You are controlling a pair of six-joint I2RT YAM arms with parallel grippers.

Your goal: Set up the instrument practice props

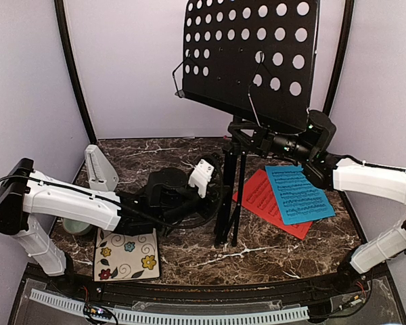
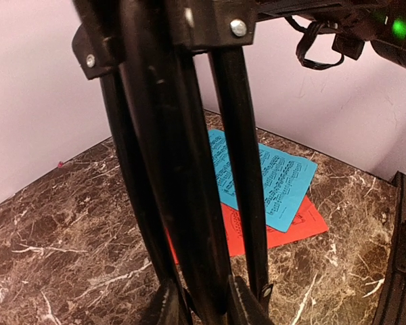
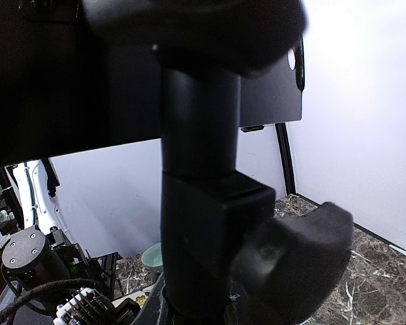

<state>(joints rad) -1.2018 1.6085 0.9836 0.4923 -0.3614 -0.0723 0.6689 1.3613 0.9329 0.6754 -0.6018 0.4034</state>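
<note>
The black perforated music stand (image 1: 250,54) stands upright mid-table on its folded tripod legs (image 1: 227,203). My left gripper (image 1: 215,202) reaches in low from the left. In the left wrist view its fingers (image 2: 168,303) are closing on the thick central tube (image 2: 189,203), so the left gripper (image 2: 206,298) is not yet shut on it. My right gripper (image 1: 249,139) is shut on the stand's pole (image 3: 199,203) just under the desk, beside a clamp knob (image 3: 298,264). The blue sheet (image 1: 299,193) lies over the red sheet (image 1: 262,198), right of the stand. The whitish metronome (image 1: 100,168) stands back left.
A floral tile (image 1: 127,254) lies at the front left, below my left arm. A pale green bowl (image 1: 73,227) is partly hidden under that arm. Black frame posts (image 1: 71,68) rise at both back corners in front of the lilac walls.
</note>
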